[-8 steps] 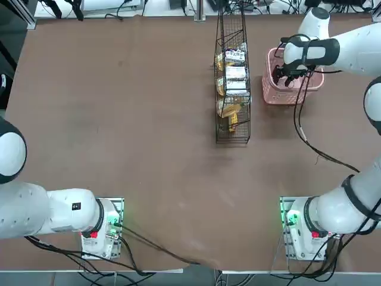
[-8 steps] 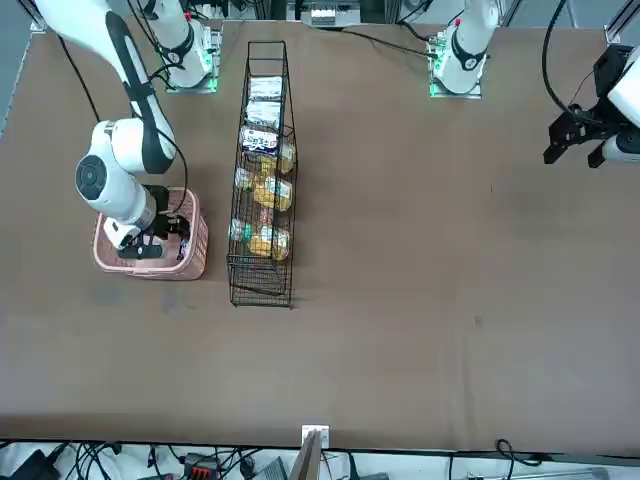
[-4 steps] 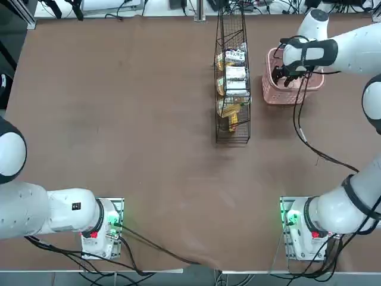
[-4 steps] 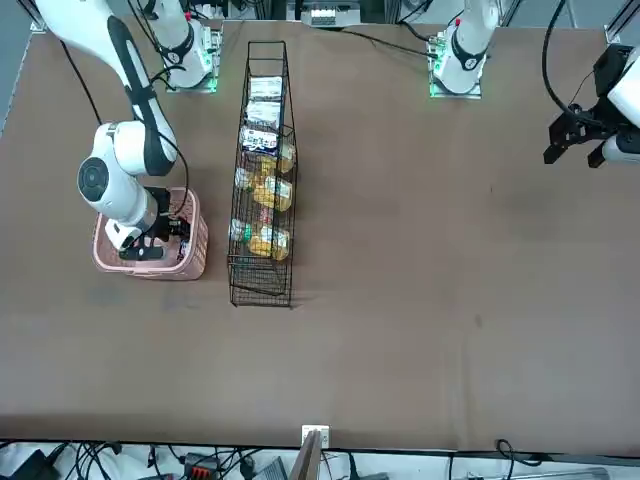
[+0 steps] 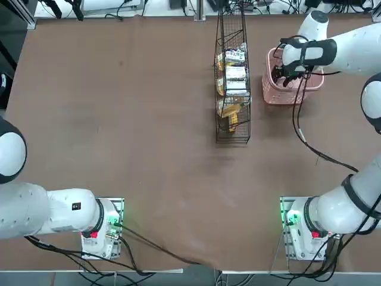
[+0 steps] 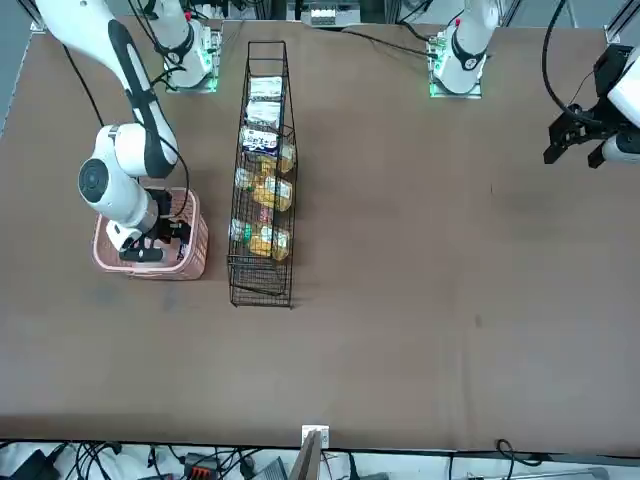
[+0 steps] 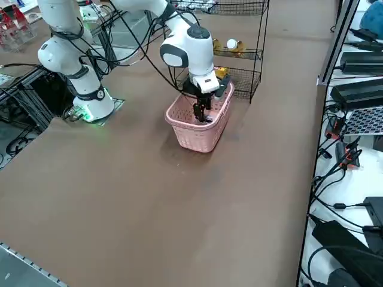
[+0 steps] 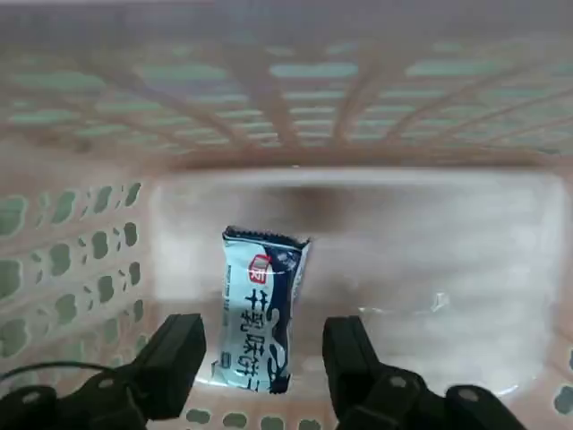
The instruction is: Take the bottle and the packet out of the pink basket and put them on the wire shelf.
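The right gripper (image 8: 260,363) hangs inside the pink basket (image 5: 272,89), jaws spread on either side of the packet (image 8: 261,305) lying flat on the basket floor, not touching it. On the worktop (image 5: 137,137), the wire shelf (image 5: 232,119) stands at the basket's 9 o'clock in the top view, holding packets and bottles.

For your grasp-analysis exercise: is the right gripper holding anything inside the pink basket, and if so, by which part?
Nothing is held. The right gripper is open inside the pink basket, fingers either side of the packet lying on the floor.
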You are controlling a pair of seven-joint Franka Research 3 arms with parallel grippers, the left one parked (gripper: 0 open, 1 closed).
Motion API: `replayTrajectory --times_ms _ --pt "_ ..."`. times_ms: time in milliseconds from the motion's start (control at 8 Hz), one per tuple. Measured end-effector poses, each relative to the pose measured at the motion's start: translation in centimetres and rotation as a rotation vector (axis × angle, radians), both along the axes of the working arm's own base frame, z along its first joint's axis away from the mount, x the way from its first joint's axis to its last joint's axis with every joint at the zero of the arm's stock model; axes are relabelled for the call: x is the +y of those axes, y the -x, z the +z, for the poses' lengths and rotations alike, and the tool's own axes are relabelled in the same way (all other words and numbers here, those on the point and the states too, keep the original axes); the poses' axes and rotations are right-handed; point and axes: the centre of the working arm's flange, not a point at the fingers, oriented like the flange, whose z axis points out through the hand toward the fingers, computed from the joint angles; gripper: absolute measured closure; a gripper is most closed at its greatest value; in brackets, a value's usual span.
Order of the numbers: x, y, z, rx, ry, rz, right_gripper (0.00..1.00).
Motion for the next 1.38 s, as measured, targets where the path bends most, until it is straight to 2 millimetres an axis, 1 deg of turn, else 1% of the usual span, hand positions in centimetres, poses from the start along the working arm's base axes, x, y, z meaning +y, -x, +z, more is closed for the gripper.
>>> replayTrajectory --times_ms 1375 --pt "0.7 -0.1 -1.9 -0.013 -0.012 -0.009 0.2"
